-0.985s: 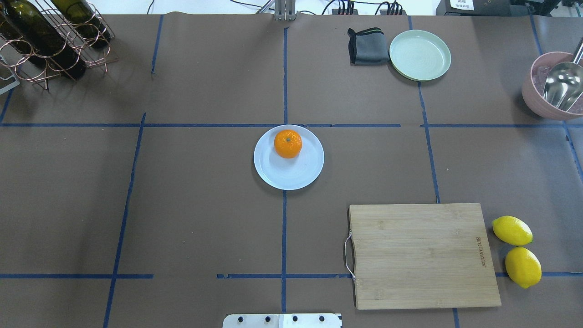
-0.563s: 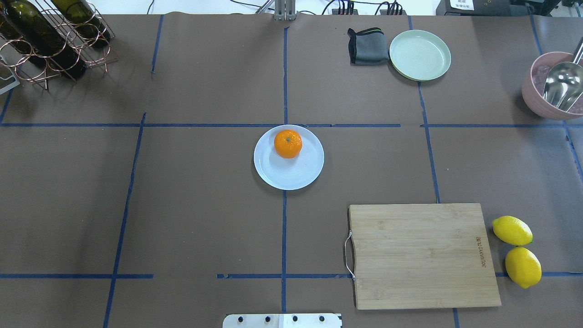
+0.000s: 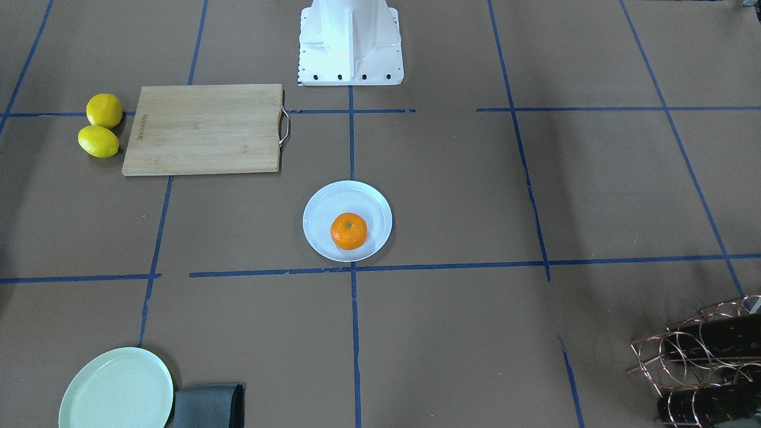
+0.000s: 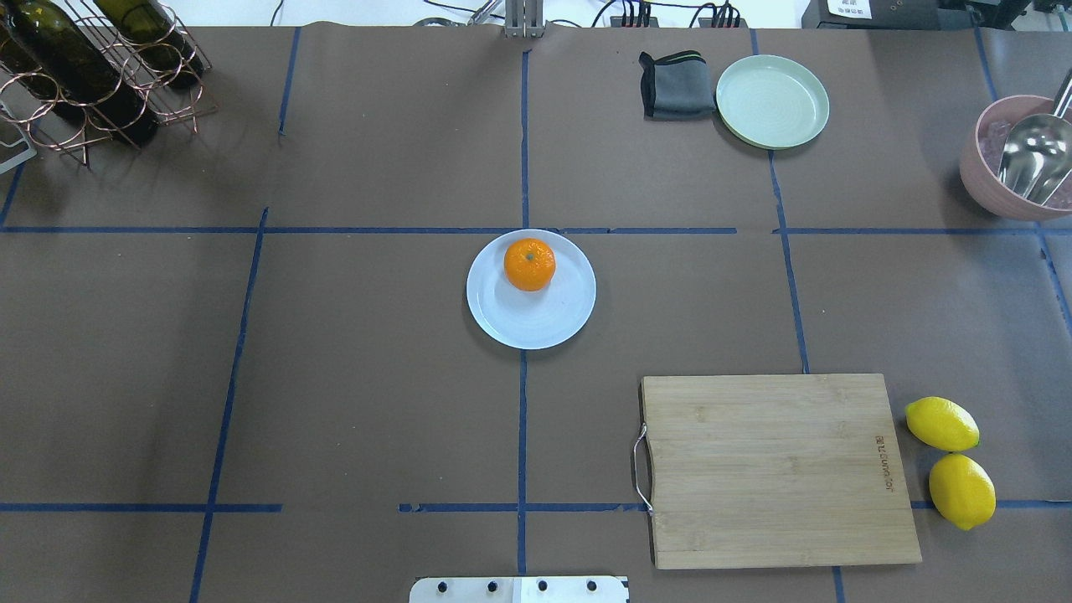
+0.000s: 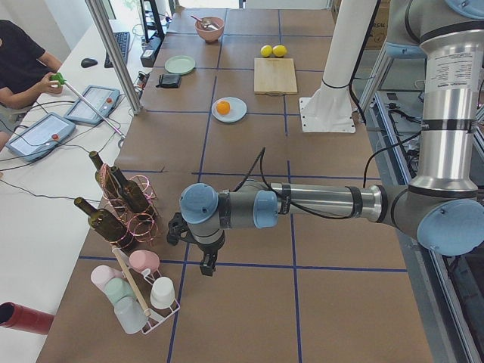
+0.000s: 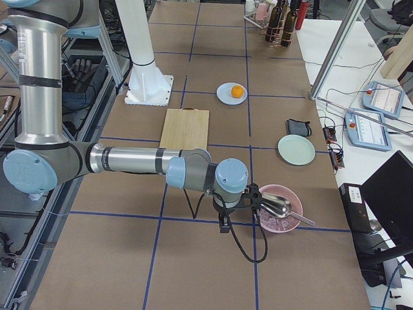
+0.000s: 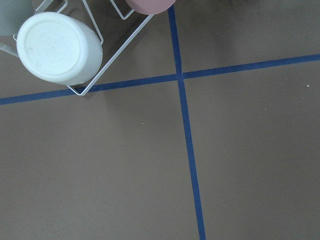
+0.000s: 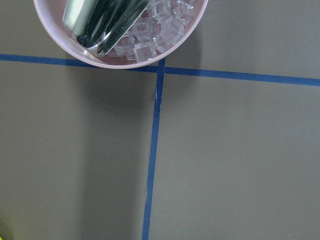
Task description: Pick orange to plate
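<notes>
The orange (image 4: pixel 529 265) sits on the plate (image 4: pixel 536 325) at mid-table, toward its far rim. The left gripper (image 5: pixel 204 255) hangs beside the cup rack (image 5: pixel 151 299), and the right gripper (image 6: pixel 224 218) beside the pink bowl (image 6: pixel 277 226). The right one stands wide open; I cannot tell how wide the left one stands.

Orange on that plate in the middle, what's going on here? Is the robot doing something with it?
Nothing is being handled right now. The orange sits on the pale plate mid-table, so putting it there looks done. Both arms are off at the table's ends: the left arm hangs by the bottle rack, the right arm by the pink bowl of ice. The right arm's jaws are wide open; whether the left arm's are open or shut cannot be told.
</notes>
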You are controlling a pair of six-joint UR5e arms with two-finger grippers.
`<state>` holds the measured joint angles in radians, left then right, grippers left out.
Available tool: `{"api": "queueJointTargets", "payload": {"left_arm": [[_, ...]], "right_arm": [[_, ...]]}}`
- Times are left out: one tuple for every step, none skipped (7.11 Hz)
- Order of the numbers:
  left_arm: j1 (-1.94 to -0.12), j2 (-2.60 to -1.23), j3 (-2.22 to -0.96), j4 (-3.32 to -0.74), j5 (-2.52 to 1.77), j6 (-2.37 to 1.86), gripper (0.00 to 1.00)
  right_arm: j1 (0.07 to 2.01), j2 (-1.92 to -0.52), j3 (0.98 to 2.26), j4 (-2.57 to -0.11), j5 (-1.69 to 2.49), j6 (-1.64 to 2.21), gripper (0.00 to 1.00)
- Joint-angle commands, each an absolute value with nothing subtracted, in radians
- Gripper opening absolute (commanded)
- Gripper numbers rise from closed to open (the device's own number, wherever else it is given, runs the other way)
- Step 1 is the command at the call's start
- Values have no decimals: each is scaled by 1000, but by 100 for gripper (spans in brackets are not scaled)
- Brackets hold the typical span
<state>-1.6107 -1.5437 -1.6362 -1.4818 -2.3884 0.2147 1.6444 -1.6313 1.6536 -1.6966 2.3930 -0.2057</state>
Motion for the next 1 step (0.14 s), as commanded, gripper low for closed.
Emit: {"api": "queueJointTargets", "payload": {"left_arm": [[-1611,-1545,-1635,-1482,-2388,215,100]], "right_arm": [[1644,-1629,1654,-1697,2393,-206,100]]}}
